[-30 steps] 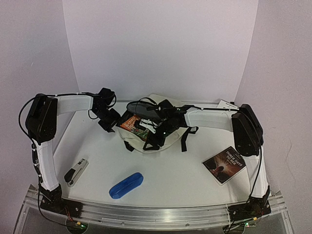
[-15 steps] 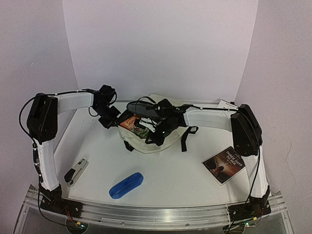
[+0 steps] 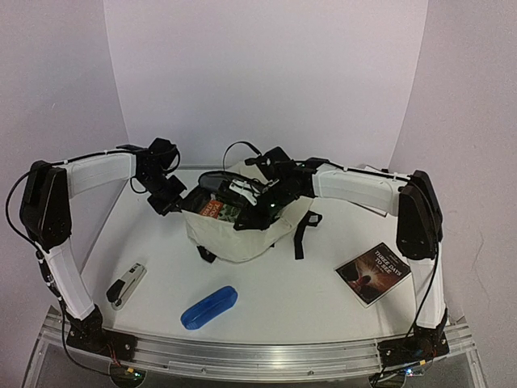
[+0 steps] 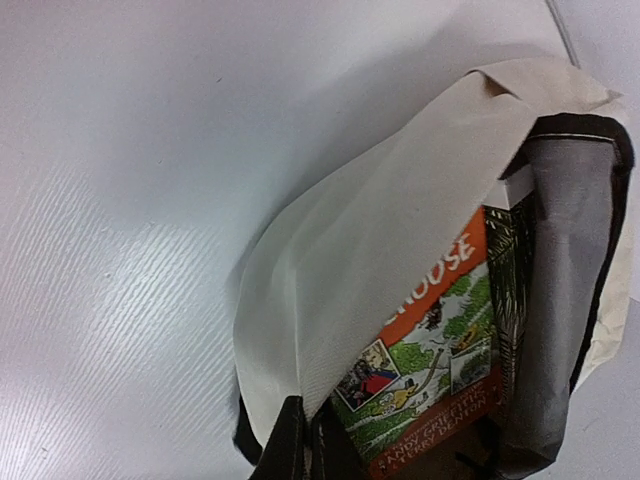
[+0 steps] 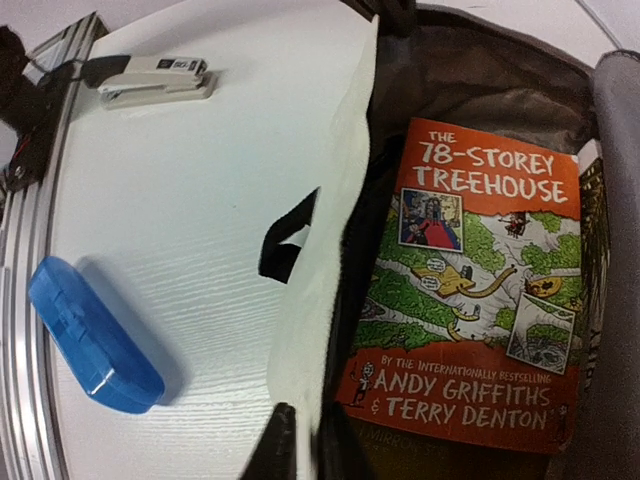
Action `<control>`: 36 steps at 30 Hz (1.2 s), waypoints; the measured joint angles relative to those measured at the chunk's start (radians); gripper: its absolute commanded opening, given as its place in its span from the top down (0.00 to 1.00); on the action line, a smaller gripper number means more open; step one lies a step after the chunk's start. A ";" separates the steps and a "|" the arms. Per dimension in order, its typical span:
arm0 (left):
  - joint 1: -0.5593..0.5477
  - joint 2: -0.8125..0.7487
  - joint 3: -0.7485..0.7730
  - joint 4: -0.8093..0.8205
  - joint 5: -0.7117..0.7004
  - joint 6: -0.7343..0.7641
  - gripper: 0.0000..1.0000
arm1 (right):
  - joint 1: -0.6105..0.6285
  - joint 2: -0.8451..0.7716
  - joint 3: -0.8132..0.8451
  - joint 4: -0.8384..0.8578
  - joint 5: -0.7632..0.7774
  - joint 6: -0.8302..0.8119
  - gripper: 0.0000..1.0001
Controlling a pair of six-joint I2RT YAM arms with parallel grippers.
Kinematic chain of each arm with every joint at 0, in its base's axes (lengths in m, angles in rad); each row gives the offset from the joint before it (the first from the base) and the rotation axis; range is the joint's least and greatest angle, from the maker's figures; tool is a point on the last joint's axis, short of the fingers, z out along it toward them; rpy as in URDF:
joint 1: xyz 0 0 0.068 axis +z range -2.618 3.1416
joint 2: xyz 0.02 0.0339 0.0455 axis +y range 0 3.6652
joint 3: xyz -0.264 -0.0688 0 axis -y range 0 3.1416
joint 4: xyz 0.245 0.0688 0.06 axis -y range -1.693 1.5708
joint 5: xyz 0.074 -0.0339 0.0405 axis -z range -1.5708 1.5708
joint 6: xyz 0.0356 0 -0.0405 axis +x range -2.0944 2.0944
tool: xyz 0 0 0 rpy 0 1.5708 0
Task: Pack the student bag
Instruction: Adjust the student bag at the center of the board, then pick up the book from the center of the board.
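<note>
The cream student bag (image 3: 234,234) rests on the table at mid-back, its mouth open. An orange Treehouse book (image 3: 216,207) sits inside it, also seen in the left wrist view (image 4: 430,350) and the right wrist view (image 5: 475,290). My left gripper (image 3: 179,200) is shut on the bag's left rim (image 4: 330,300). My right gripper (image 3: 252,217) is shut on the bag's front rim (image 5: 320,300). A blue pencil case (image 3: 209,306), a stapler (image 3: 126,284) and a dark book (image 3: 374,273) lie on the table.
The pencil case (image 5: 92,335) and stapler (image 5: 155,78) also show in the right wrist view, near the metal front rail (image 3: 258,356). Black straps (image 3: 303,230) hang from the bag's right side. White walls close the back and sides.
Both grippers have risen and drawn toward the near-left, lifting the bag's rim. The bag now stands taller with its mouth wider, and the book sits deeper inside.
</note>
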 measured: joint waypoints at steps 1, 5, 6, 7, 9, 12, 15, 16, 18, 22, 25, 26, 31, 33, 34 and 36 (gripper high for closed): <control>-0.001 0.000 -0.014 -0.001 -0.002 -0.003 0.97 | 0.000 0.000 -0.001 -0.005 -0.011 0.010 0.59; 0.003 0.000 -0.025 -0.007 -0.013 -0.002 0.64 | -0.010 -0.011 0.025 -0.012 -0.047 0.041 0.29; 0.005 0.001 -0.021 -0.009 -0.017 0.004 0.52 | -0.018 -0.013 0.040 -0.017 -0.058 0.056 0.24; 0.006 0.002 -0.013 -0.015 -0.021 0.013 0.41 | -0.031 -0.014 0.060 -0.024 -0.073 0.079 0.20; 0.009 0.009 0.032 -0.034 -0.028 0.034 0.24 | -0.087 -0.014 0.116 -0.032 -0.108 0.132 0.11; 0.011 0.012 0.100 -0.034 -0.036 0.061 0.08 | -0.239 -0.031 0.180 -0.031 -0.112 0.178 0.05; 0.011 0.012 0.160 -0.036 -0.045 0.089 0.00 | -0.423 -0.049 0.201 -0.039 -0.067 0.191 0.03; 0.011 0.011 0.176 -0.039 -0.049 0.100 0.00 | -0.485 -0.050 0.205 -0.043 -0.042 0.196 0.02; 0.011 0.012 0.202 -0.049 -0.054 0.115 0.00 | -0.588 -0.046 0.206 -0.056 0.004 0.204 0.03; 0.012 0.011 0.214 -0.059 -0.054 0.124 0.00 | -0.738 -0.006 0.208 -0.077 0.176 0.202 0.09; 0.012 0.011 0.212 -0.061 -0.053 0.123 0.00 | -0.754 0.043 0.208 -0.087 0.307 0.166 0.12; 0.012 0.011 0.211 -0.061 -0.053 0.122 0.00 | -0.747 0.061 0.208 -0.085 0.345 0.155 0.12; 0.012 0.011 0.198 -0.060 -0.053 0.117 0.00 | -0.689 0.149 0.208 -0.061 0.498 0.108 0.11; 0.012 0.011 0.197 -0.060 -0.052 0.117 0.00 | -0.671 0.173 0.204 -0.043 0.533 0.101 0.11; 0.012 0.011 0.196 -0.060 -0.052 0.118 0.00 | -0.661 0.179 0.194 -0.028 0.551 0.095 0.11; 0.012 0.008 0.189 -0.059 -0.052 0.117 0.00 | -0.645 0.180 0.150 0.011 0.594 0.082 0.10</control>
